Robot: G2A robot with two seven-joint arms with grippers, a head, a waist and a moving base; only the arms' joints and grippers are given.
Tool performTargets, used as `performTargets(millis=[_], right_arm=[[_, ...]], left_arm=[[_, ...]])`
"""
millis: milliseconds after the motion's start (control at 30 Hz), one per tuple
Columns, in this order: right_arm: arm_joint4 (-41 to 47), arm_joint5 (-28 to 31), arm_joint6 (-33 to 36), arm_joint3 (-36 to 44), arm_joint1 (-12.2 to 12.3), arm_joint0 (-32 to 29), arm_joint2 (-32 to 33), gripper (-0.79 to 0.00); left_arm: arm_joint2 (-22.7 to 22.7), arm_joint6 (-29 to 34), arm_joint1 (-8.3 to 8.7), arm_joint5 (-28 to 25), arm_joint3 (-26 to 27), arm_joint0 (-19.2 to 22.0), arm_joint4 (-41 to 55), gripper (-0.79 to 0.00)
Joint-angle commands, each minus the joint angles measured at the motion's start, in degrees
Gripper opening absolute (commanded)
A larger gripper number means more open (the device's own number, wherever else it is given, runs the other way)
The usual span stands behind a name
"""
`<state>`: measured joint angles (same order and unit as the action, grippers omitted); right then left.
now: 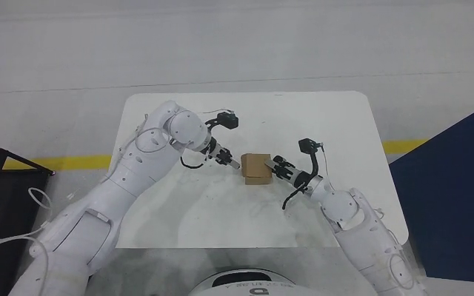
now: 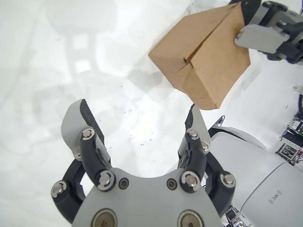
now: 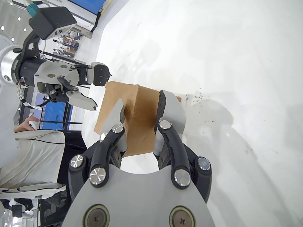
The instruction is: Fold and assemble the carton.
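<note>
A small brown carton (image 1: 256,168) stands near the middle of the white table (image 1: 185,214), folded into a box with a seam along its top (image 2: 201,60). My right gripper (image 3: 140,109) is part open around the carton (image 3: 142,119) at its right end, one finger (image 2: 258,38) outside the wall and the other behind it. My left gripper (image 2: 137,109) is open with nothing between its fingers, just to the carton's left (image 1: 231,163). One of its fingertips (image 2: 192,112) is almost at the carton's lower corner. In the right wrist view the left gripper (image 3: 99,93) sits beside the carton's far edge.
The table top around the carton is bare, with a few dark scuff marks (image 3: 195,96). Its rounded edge (image 1: 385,148) drops to a grey floor with a yellow line (image 1: 74,161). A dark blue panel (image 1: 444,200) stands at the right.
</note>
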<state>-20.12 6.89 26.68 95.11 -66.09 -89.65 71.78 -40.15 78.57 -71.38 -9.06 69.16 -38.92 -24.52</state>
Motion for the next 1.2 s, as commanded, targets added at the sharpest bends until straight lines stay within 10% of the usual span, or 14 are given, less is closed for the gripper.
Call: performTargets(millis=[0,800,1167], right_arm=[[-0.03,0.04,-0.05,0.05,0.02,-0.13,0.02,-0.493],[-0.62,1.1,-0.5,0.43,0.23,-1.66,-0.2,-0.499],[3.67,1.8,-1.95,0.57,0.28,-1.93,1.78,-0.48]], left_arm=[[0.77,-0.48,-0.36,0.0,-0.41,0.4,-0.11,0.0],[6.39,-4.46,-4.59,-2.09,-9.48,4.53,2.36,0.0],[3.61,-4.93,-3.81,-2.78,-6.99,4.36,3.6,0.0]])
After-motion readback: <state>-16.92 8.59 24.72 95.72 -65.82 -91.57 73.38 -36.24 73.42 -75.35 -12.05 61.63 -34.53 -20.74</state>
